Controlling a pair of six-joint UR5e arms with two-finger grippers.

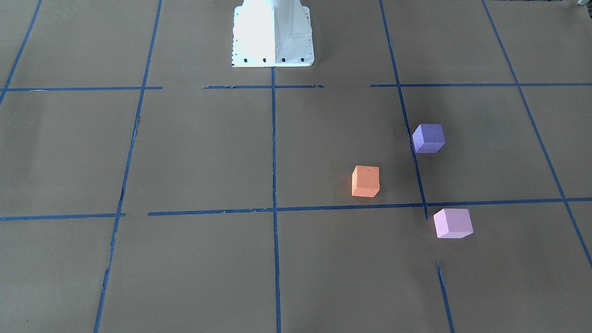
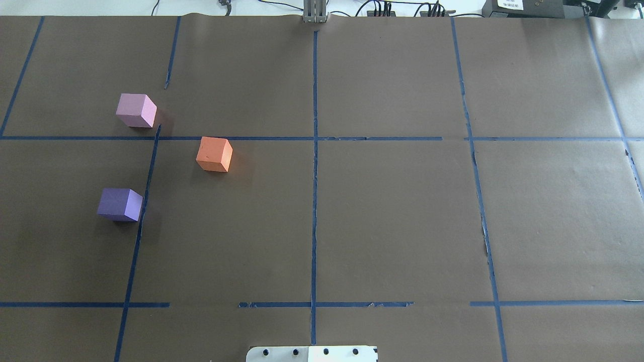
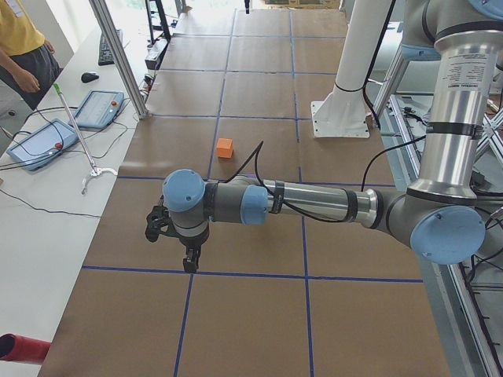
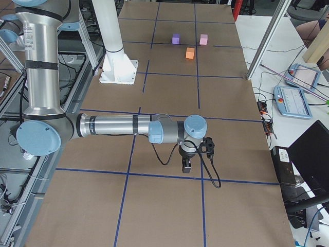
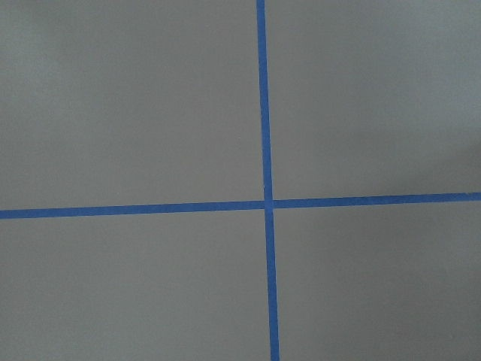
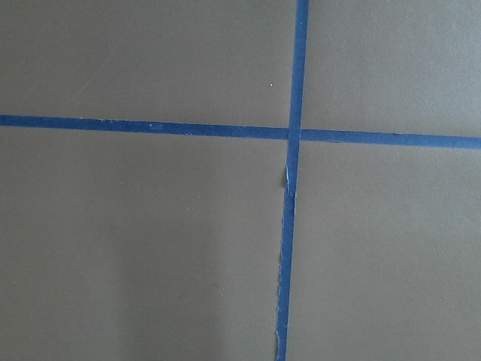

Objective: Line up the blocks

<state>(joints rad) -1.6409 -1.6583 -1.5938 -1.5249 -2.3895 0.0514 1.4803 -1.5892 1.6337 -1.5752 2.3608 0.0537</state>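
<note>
Three cubes lie apart on the brown table, on the robot's left half. The orange block [image 2: 214, 154] [image 1: 365, 181] lies nearest the centre line. The dark purple block [image 2: 119, 204] [image 1: 428, 138] lies closer to the robot. The light pink block [image 2: 136, 110] [image 1: 453, 223] lies farthest from the robot. All three also show in the exterior right view, far off [image 4: 190, 52]. The left gripper [image 3: 189, 263] and the right gripper [image 4: 186, 165] hang over bare table at opposite ends, far from the blocks. They show only in side views, so I cannot tell whether they are open or shut.
Blue tape lines [image 2: 314, 151] divide the table [image 2: 392, 216] into a grid. The white robot base [image 1: 273, 34] stands at the robot's edge. Beside the table are teach pendants [image 3: 41, 141] [image 4: 293, 100] and an operator [image 3: 20, 47].
</note>
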